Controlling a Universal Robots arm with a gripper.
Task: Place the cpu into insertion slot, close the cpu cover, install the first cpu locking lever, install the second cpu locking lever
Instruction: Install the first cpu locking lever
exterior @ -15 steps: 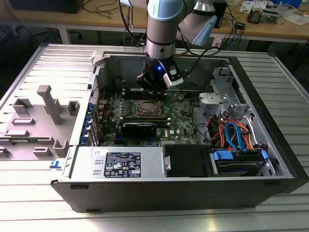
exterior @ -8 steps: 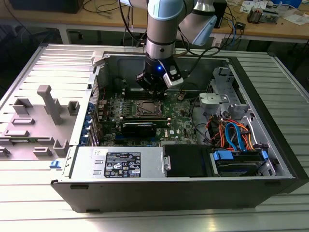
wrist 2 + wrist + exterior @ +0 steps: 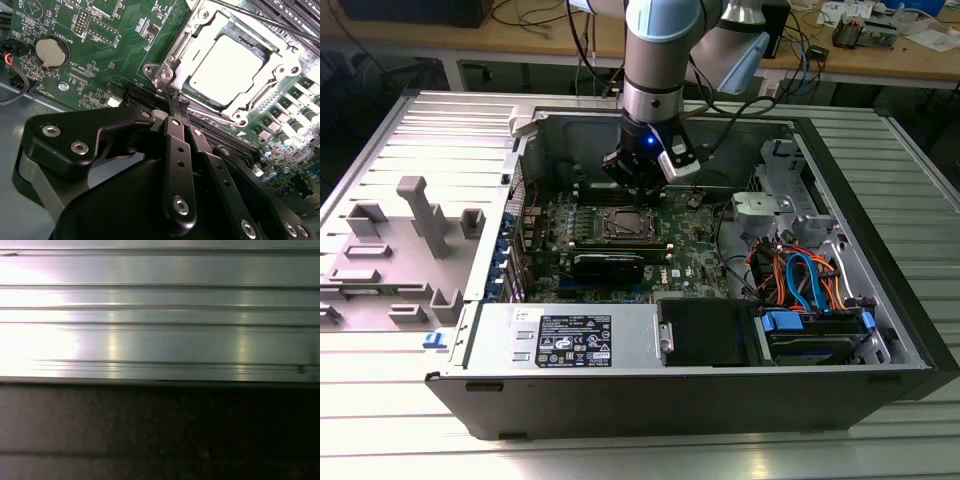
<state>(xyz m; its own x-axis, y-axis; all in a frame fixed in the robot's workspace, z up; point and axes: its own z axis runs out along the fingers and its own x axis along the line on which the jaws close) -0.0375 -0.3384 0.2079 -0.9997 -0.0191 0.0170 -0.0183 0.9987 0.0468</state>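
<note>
A black label (image 3: 574, 340) with white print and small symbols sits on the grey metal box (image 3: 510, 335) at the case's front edge in the exterior view; its words are too small to read. In the second wrist view, fine white lettering covers the green board (image 3: 120, 55) around the coin battery (image 3: 50, 53), none of it legible.

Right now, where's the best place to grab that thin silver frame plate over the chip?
Take the thin silver-grey metal cpu cover by an outer rim strip, coming from above and outside. It lies flat round the silvery square cpu, so probably only its thin edge offers a pinch. Which edge is hinged I cannot tell.
</note>
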